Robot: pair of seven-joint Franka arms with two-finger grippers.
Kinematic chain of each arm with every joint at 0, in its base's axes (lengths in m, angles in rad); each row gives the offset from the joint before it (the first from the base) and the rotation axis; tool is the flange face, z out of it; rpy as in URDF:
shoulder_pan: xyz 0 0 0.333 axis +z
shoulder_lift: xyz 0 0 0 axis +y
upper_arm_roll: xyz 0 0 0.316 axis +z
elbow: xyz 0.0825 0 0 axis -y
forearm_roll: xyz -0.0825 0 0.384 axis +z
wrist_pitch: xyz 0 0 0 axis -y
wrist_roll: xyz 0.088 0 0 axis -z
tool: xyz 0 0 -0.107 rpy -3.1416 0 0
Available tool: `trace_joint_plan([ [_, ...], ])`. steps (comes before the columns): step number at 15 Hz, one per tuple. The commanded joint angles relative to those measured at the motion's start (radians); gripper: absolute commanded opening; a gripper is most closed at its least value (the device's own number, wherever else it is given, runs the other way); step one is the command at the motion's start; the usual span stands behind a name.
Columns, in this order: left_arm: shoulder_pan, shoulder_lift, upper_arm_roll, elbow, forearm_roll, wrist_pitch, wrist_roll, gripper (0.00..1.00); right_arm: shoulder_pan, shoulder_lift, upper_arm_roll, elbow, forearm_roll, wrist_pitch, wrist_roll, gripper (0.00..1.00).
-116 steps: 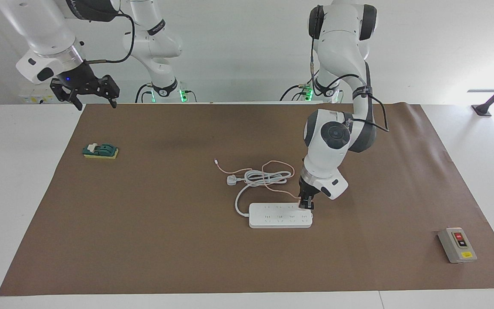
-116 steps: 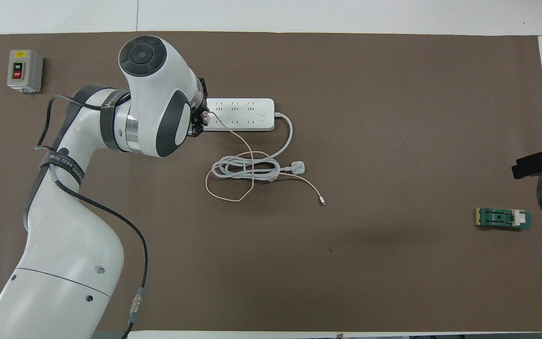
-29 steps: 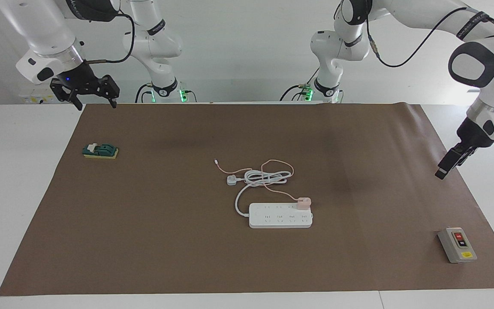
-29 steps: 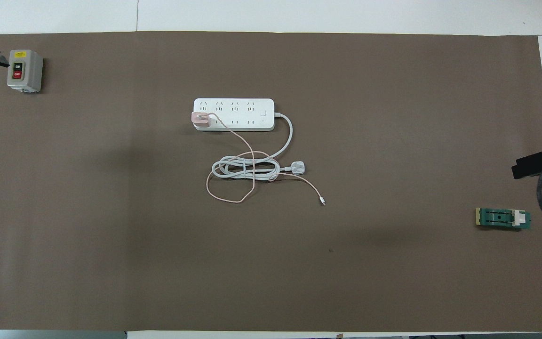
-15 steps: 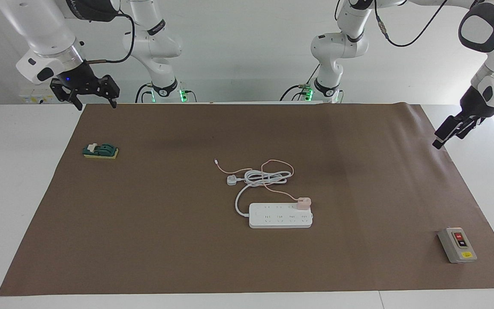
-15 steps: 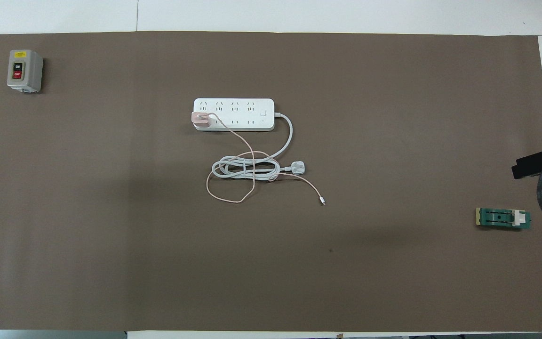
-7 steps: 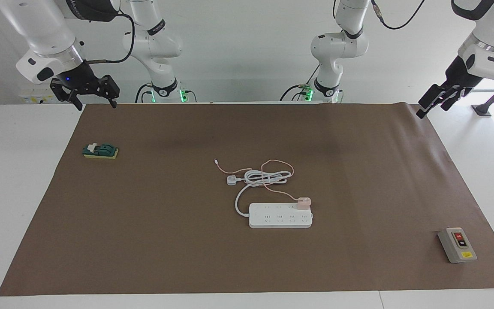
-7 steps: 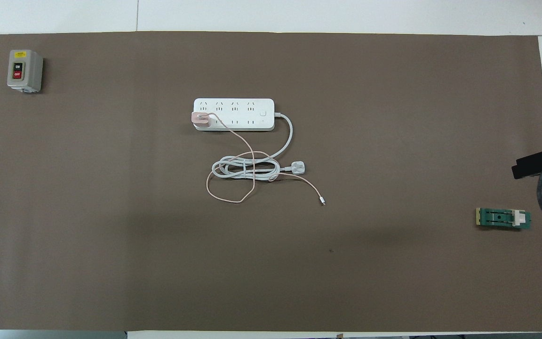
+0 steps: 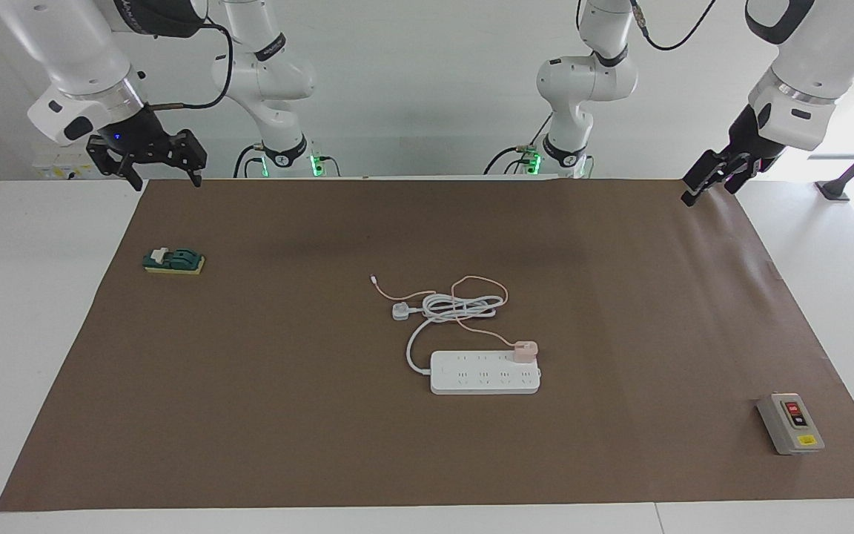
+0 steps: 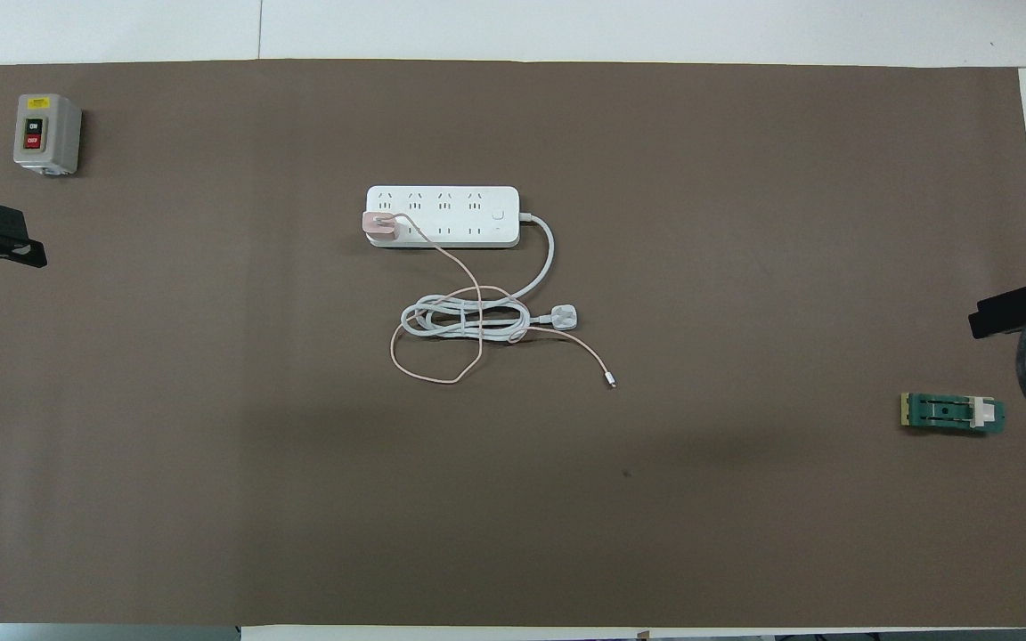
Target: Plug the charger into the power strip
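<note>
Now the small pale-pink cube charger [image 9: 525,350] sits plugged into the long white power strip [image 9: 485,373] mid-mat; left gripper [image 9: 710,178] and right gripper [image 9: 151,165] hover spread and empty over the mat's left and right edges.

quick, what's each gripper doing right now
left gripper: open, holding nothing, up over the mat's left edge.
right gripper: open, holding nothing, waiting.

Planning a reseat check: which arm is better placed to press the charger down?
Left, probably. The charger sits at the power strip's left-arm end; the left hand hangs closer than the right hand.
</note>
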Motion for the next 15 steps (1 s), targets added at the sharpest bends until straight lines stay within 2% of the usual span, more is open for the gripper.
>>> trace_joint_plan([
  [1,-0.003,-0.051,-0.001,-0.054,-0.004,0.021,0.105,1.0,0.001,-0.016,0.001,-0.009,-0.015,-0.015,-0.019,1.0],
  [13,-0.012,-0.039,-0.01,-0.089,0.059,0.027,0.096,1.0,0.001,-0.016,-0.001,-0.009,-0.016,-0.015,-0.019,1.0],
  [15,-0.026,-0.039,-0.013,-0.091,0.12,0.026,0.107,1.0,0.001,-0.016,0.001,-0.009,-0.015,-0.015,-0.019,1.0],
])
